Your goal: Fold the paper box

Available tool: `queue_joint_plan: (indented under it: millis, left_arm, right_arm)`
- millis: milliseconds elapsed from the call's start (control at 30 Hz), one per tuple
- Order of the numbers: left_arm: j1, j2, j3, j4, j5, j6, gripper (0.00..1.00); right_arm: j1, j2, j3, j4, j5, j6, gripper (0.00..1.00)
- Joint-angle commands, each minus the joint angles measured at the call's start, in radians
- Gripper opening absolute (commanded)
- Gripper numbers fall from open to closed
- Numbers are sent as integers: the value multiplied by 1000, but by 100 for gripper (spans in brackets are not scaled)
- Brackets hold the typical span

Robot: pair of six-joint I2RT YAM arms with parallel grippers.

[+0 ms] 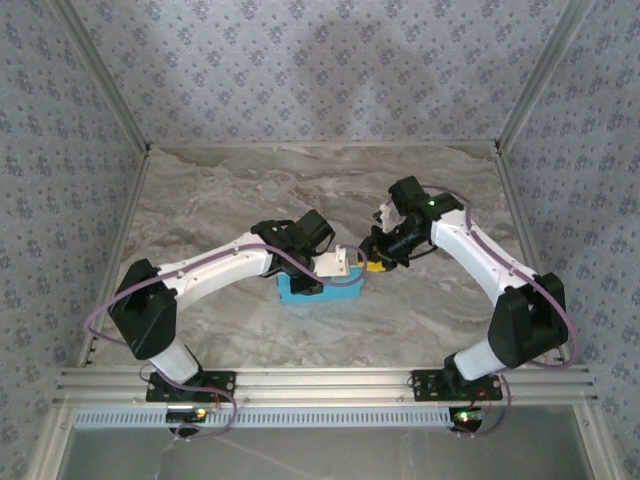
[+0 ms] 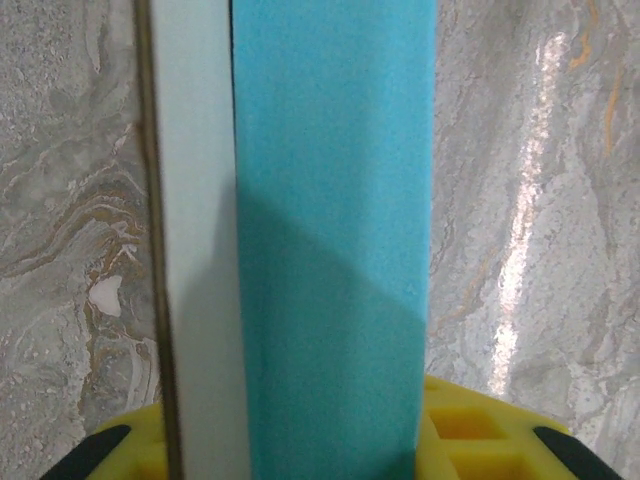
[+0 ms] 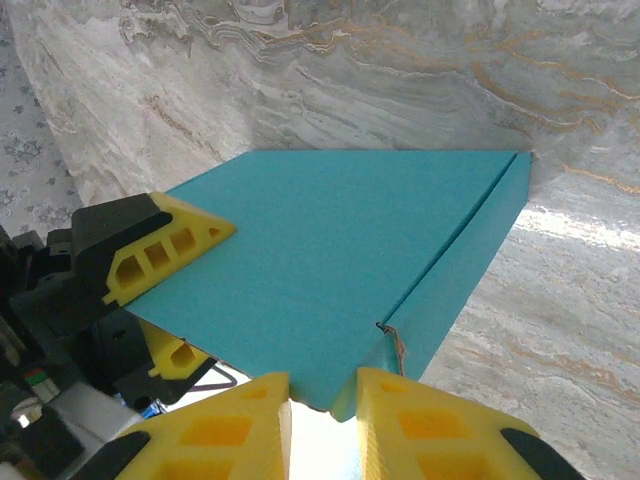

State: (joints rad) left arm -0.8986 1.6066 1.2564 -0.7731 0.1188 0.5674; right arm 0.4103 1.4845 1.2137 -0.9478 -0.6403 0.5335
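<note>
Your left gripper (image 2: 300, 455) is part open around the edge of the paper box (image 3: 330, 250). In its own wrist view its yellow fingers (image 2: 480, 440) sit one at each side of the cardboard, which runs straight up between them. From the right wrist you see the same gripper side-on: one finger lies on the blue top face at its left edge, and the other sits underneath the panel. What passes between those fingers is a wide blue panel with a pale strip (image 2: 195, 250) along its left side, the two edge to edge.

Your right gripper (image 3: 322, 425) has its own yellow fingertips drawn close, with a narrow slit between them. The box's near corner comes down right at that slit. You cannot tell from these views whether the corner is pinched or only touching.

The box itself reads as a flat blue container — a broad top face with a narrow side wall (image 3: 460, 260) folded down along its right edge, and a seam (image 3: 385, 325) meeting at the near corner. Its inside is hidden.

From above, it lies on the marble table (image 1: 200, 200) near the middle, between the two arms — the left arm reaches over it and the right gripper is at its right end.
</note>
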Motion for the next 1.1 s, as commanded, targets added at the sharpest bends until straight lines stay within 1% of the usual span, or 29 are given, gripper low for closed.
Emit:
queue_joint_plan:
  millis: [0, 167, 333, 500, 567, 733, 833, 867, 1000, 1067]
  left_arm:
    - [11, -108, 18, 61, 52, -48, 33]
    - [33, -200, 8, 89, 104, -127, 34]
    - [48, -308, -95, 211, 140, -207, 35]
    - [47, -284, -148, 223, 122, -230, 30]
    - [48, -290, -160, 238, 109, -248, 29]
    - [49, -400, -186, 306, 62, -285, 31]
    - [51, -467, -190, 331, 41, -355, 30]
    - [50, -483, -186, 334, 16, -389, 29]
    - [61, -546, -164, 294, -164, -555, 26]
    - [90, -570, -148, 248, -200, -634, 26]
  right_arm:
    - [5, -4, -10, -29, 60, -8, 24]
    - [10, -5, 1, -33, 71, -3, 24]
    - [15, -14, 3, -21, 78, 14, 24]
    - [27, -21, -2, 8, 81, 39, 24]
    - [30, -24, -3, 14, 83, 48, 24]
    - [39, -33, 4, 26, 84, 67, 25]
    - [42, -38, 6, 20, 90, 68, 25]
    - [44, -39, 4, 20, 88, 69, 25]
    - [44, -41, 6, 16, 87, 71, 25]
    - [45, -40, 10, 18, 87, 74, 25]
